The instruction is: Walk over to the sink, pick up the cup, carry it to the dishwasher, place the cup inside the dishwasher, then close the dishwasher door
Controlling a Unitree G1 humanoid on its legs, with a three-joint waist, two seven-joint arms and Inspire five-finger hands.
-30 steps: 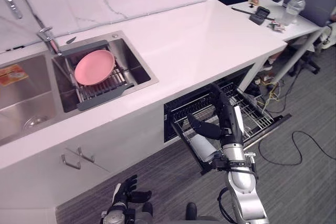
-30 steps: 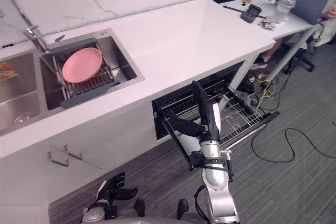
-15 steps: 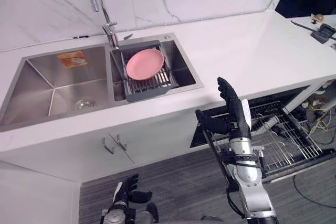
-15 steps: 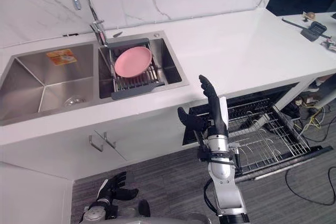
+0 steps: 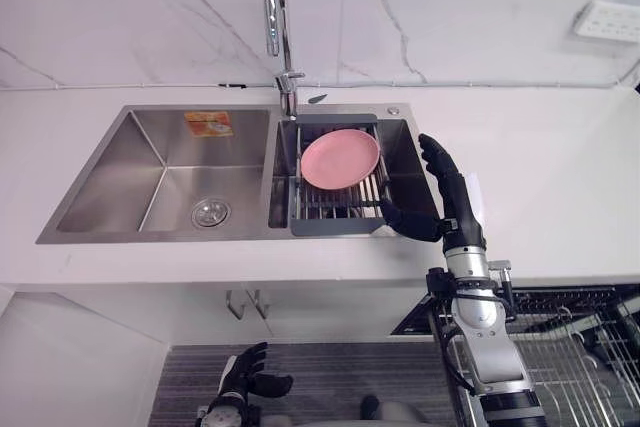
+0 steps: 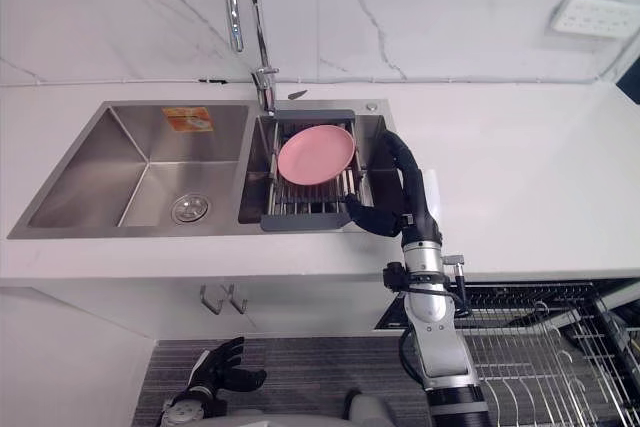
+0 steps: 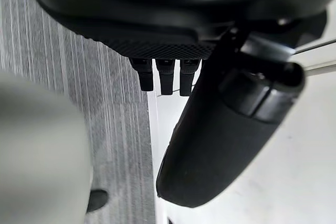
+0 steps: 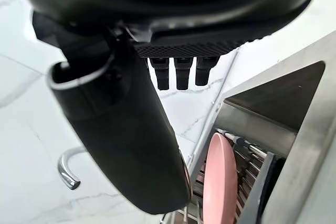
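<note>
1. Left eye view shows the right robot hand (image 5: 450,202) raised over the right rim of the sink (image 5: 150,167), with fingers straight and thumb spread wide. It holds nothing, and its own wrist view agrees
2. The left robot hand (image 5: 245,377) hangs low near the floor (image 5: 195,372), fingers loosely spread and empty
3. In the sink's right half a rack (image 5: 340,229) carries a pink plate (image 5: 340,157), just below the faucet (image 5: 272,7)
4. Where the cup is I cannot tell; neither robot hand has it
5. The dishwasher rack (image 5: 570,357) stands pulled out under the table (image 5: 560,177), off to the right
6. My guess is that the cup is light and stiff, with smooth sides that may be wet and slippery by a sink, and that it could break if dropped. It is best taken round the body, thumb opposite the fingers, and kept upright rather than pinched at the rim
</note>
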